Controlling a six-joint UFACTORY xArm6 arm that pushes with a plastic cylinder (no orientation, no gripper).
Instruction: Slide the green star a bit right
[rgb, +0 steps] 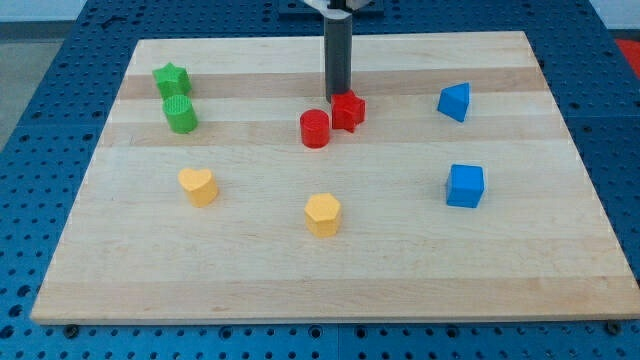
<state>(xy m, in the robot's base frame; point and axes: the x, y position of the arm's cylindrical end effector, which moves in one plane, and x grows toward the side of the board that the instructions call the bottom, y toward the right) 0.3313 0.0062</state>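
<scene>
Green star (171, 78) (green cylinder (181, 114) just below), my tip (338, 97) touching red star (348, 110), no hand.

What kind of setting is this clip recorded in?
Probably a robotics lab bench: a pale wooden board lies on a blue perforated metal table, a straight dark rod reaches down to it, and small coloured plastic blocks, such as the green star-shaped block, are scattered for pushing.

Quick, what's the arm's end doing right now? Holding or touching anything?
No gripper: my tip holds nothing, sitting just behind the red star, far right of the green star.
</scene>
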